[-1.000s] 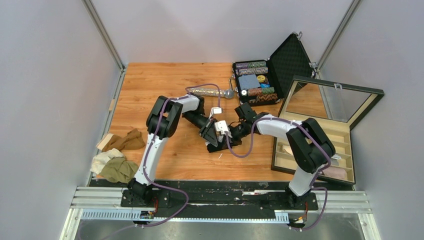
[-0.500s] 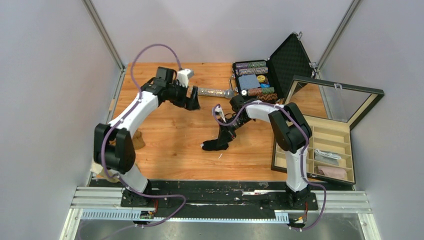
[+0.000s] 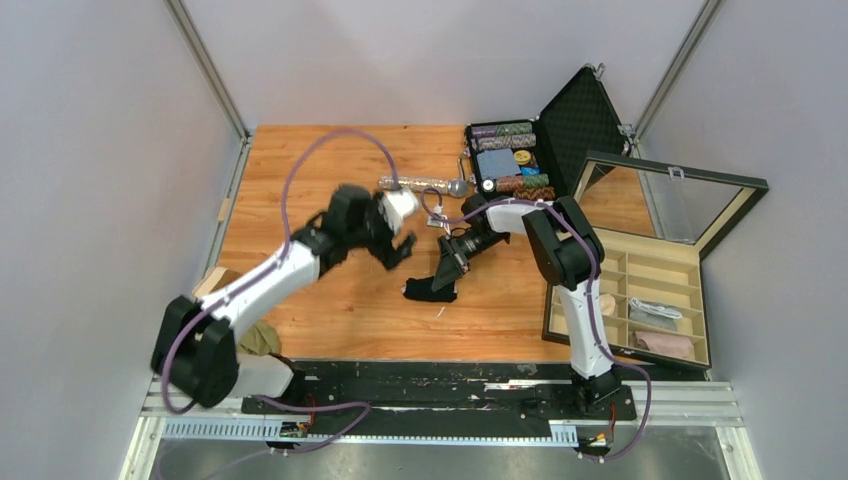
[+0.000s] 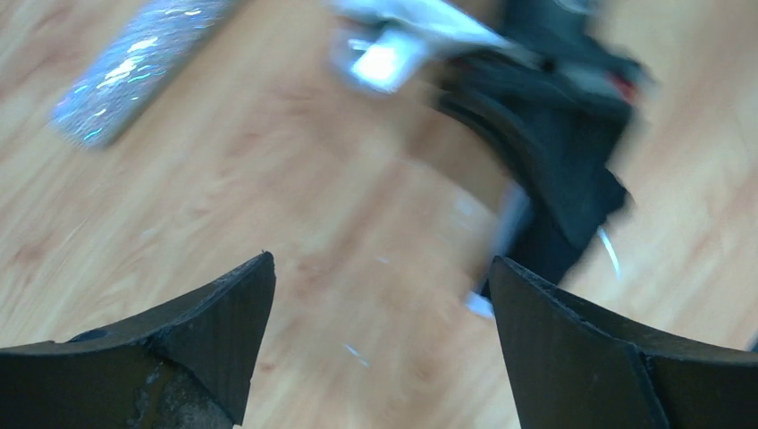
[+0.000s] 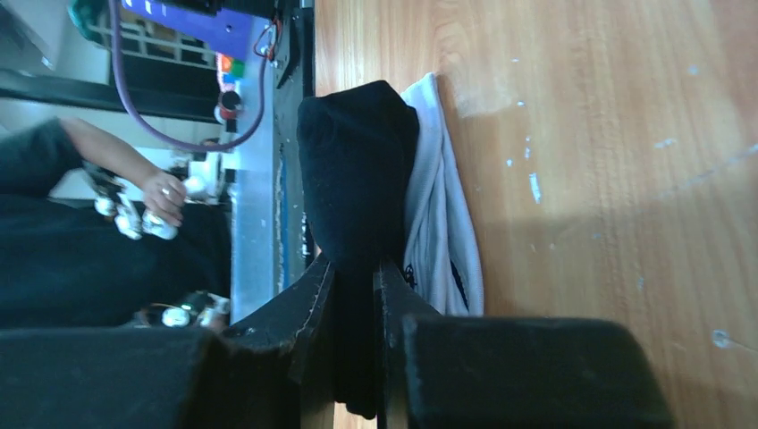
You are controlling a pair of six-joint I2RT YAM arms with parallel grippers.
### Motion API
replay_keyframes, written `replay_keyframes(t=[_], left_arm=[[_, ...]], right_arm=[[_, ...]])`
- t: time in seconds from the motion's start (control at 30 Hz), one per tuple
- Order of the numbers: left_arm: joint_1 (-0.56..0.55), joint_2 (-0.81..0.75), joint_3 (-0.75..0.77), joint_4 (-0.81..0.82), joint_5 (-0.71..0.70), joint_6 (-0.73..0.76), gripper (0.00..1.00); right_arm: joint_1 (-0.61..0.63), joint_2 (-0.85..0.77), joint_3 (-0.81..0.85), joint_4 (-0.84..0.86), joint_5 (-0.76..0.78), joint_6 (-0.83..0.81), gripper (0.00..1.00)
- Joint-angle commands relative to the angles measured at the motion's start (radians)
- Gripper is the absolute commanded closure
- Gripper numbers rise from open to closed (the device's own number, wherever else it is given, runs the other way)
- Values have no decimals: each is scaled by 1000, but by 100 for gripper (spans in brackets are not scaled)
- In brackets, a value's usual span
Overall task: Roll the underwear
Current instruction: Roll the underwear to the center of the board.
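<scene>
Nearward of the glittery silver microphone (image 3: 425,184), toward the arm bases: right claw (image 3: 449,258) clenched on the black underwear (image 3: 428,288). Right wrist view confirms it: both fingers (image 5: 315,288) are pressed together with black cloth pinched between them. A white waistband with dark lettering shows alongside the black fold. The garment runs from the claw down and away from the microphone. Its lower end lies bunched on the wooden tabletop (image 3: 300,160).

Left claw (image 3: 400,246) sits left of the black underwear and nearward-left of the microphone, apart from both. Released: jaws spread wide, nothing between them. Left wrist view is motion-blurred. Through the gap it shows bare wood, the microphone's handle at upper left, and the black garment with the right claw at upper right.

Well away from the microphone, at the tabletop's near-left corner: olive-green underwear (image 3: 260,340), mostly hidden by the left arm. Other pieces there cannot be told apart.

Right of the microphone, just beside its head: open black case (image 3: 575,115) holding chip stacks. Nearward-right of that: open wooden compartment box (image 3: 660,262), glass lid raised. A pinkish cloth (image 3: 665,345) lies in its near row.
</scene>
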Motion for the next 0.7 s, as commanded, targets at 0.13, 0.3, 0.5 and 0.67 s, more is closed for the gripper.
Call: replay_keyframes(t=[0.13,0.3,0.5,0.67], left_arm=[[-196,-283,-410,186,209,733,26],[-248,-215,-440,201,251,797,26],[-250,-103,-419,219,282,866,25],[-284,-28,-405,244,236,907,26]], right_arm=[[7,165,64,-13,212,133,99],[-6,226,93,-41,206,185,99],[-40,271,95,-43,179,231,99],[-43,274,96,-42,177,232,99]])
